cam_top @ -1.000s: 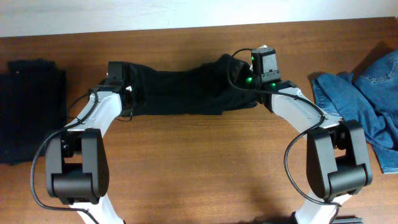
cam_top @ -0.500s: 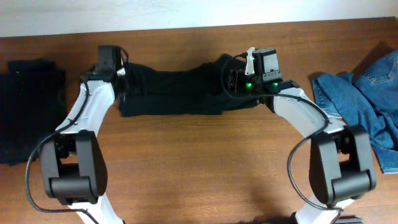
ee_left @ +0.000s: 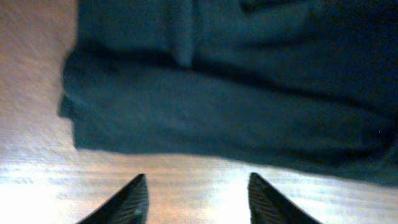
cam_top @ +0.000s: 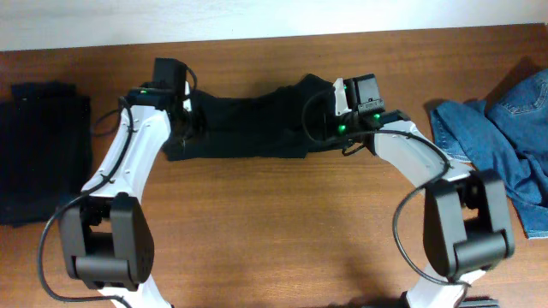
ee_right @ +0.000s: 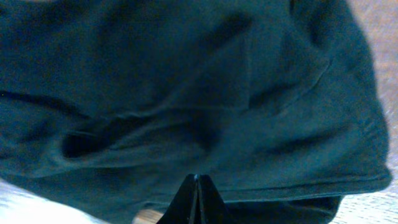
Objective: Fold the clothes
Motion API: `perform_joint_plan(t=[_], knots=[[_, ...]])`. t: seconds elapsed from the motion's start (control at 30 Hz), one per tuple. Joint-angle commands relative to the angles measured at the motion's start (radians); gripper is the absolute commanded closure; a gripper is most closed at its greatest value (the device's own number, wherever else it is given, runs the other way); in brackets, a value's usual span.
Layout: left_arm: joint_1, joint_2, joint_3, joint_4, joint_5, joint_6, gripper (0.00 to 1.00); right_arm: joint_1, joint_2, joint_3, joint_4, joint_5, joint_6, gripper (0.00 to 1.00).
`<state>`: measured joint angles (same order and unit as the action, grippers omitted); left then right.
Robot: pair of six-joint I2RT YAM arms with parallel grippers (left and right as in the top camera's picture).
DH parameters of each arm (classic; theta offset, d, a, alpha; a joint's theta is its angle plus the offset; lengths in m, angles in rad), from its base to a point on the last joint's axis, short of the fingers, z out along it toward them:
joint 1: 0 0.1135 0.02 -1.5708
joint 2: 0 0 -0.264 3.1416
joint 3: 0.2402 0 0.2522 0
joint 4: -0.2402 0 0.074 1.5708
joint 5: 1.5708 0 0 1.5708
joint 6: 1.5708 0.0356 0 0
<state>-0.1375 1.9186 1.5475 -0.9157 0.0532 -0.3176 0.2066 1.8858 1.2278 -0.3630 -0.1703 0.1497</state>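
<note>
- Far left of the overhead frame: a flat, folded black cloth pile (cam_top: 47,150) lies on the brown wooden table (cam_top: 274,231), well apart from the work.
- Left of centre: the left gripper (ee_left: 196,183) hovers with jaws apart and empty, just short of the left end of the long, crumpled black soft-cloth garment (cam_top: 248,128).
- Centre: that garment lies as a band across the upper middle. To fold it cleanly, I judge each end should be taken at a corner, through all layers.
- Right of centre: the right gripper (ee_right: 196,183) is closed tight at the garment's right end; whether it pinches cloth I cannot tell.
- Far right: a crumpled blue denim garment (cam_top: 505,145) lies apart.
</note>
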Motion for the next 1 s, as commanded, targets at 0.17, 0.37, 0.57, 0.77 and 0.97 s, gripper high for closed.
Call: perform_joint_plan(t=[0.17,0.37,0.57,0.77,0.97], knots=[[0.001,-0.015,-0.010,-0.050,0.007,-0.059,0.40,0.010,0.085,0.010,0.008,0.020,-0.015,0.96],[0.000,-0.015,-0.039,-0.061,0.011,-0.100,0.38,0.010,0.111,0.010,0.019,0.020,-0.015,0.96],[0.003,-0.015,-0.125,-0.045,0.011,-0.167,0.16,0.010,0.111,0.010,0.018,0.020,-0.015,0.96],[0.045,-0.015,-0.207,0.060,0.021,-0.273,0.16,0.011,0.111,0.010,0.014,0.021,-0.015,0.96],[0.092,-0.015,-0.282,0.154,0.059,-0.358,0.16,0.011,0.111,0.010,0.014,0.021,-0.015,0.96]])
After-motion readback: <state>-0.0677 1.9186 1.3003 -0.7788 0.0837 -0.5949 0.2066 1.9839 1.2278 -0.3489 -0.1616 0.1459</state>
